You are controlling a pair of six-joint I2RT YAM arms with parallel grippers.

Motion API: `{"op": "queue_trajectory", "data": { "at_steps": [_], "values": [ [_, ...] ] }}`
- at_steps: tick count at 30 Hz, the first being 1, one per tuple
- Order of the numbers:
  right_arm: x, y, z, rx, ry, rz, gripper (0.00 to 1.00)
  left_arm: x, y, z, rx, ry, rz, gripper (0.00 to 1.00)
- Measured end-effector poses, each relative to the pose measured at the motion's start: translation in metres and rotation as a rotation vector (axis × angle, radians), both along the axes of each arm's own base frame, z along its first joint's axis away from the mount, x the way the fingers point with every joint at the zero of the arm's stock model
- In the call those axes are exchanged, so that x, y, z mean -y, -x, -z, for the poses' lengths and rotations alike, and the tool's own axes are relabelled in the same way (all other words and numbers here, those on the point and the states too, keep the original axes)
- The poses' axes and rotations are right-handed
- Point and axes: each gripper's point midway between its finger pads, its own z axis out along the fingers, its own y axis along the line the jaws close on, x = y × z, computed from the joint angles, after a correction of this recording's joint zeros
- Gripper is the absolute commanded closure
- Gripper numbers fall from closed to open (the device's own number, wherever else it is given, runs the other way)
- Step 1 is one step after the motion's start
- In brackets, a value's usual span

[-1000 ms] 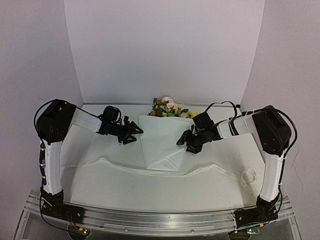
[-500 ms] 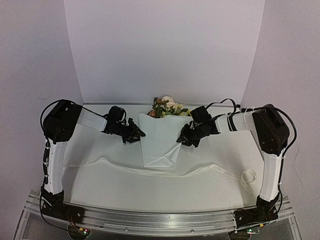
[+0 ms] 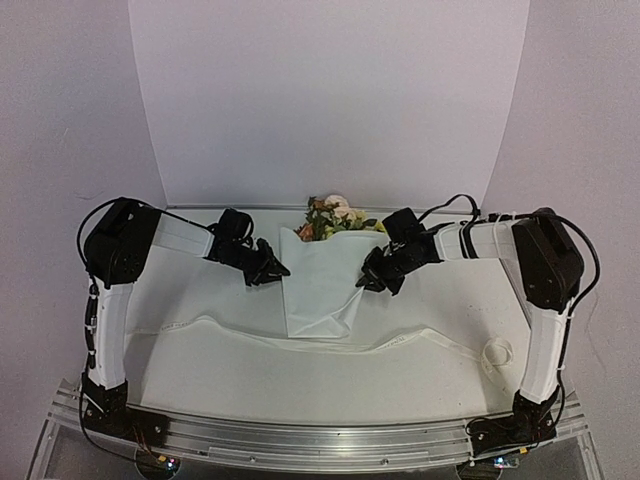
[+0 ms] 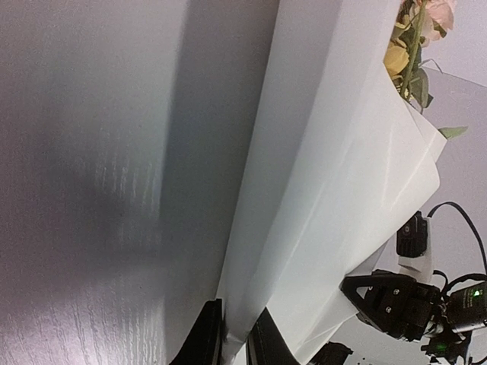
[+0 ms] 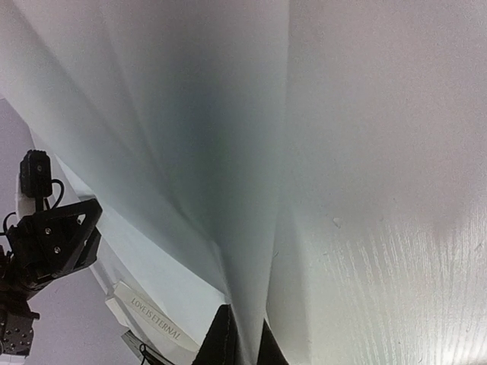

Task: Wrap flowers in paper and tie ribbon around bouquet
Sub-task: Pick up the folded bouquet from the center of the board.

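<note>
the flowers (image 3: 335,214) lie in the paper (image 3: 320,290) (at its far end), the ribbon (image 3: 250,335) across before it.

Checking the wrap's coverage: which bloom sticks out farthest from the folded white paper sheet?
The cream-pink bloom, at the bunch's far tip. The yellow bloom sits lower, right against the folded white paper sheet.

Both arms reach inward from opposite sides of the paper (image 3: 320,290), forearms low and angled toward it. The left gripper (image 3: 270,270) pinches the paper's left edge between nearly closed fingers; the right gripper (image 3: 366,281) clamps a fold at the paper's right edge, jaws closed.
</note>
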Motion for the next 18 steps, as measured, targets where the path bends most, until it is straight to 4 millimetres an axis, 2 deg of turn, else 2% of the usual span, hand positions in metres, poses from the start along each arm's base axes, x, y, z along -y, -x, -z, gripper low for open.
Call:
{"op": "queue_trajectory", "data": {
  "at_steps": [5, 10, 18],
  "values": [
    [0.0, 0.003, -0.013, -0.01, -0.021, 0.016, 0.96, 0.001, 0.001, -0.015, 0.001, 0.017, -0.004, 0.89],
    [0.002, 0.008, -0.017, -0.023, -0.03, 0.03, 0.97, 0.0, 0.003, -0.024, -0.002, 0.026, -0.012, 0.89],
    [0.009, 0.038, -0.016, -0.062, -0.012, 0.033, 0.96, -0.006, 0.025, -0.03, -0.021, 0.014, -0.006, 0.89]
  ]
}}
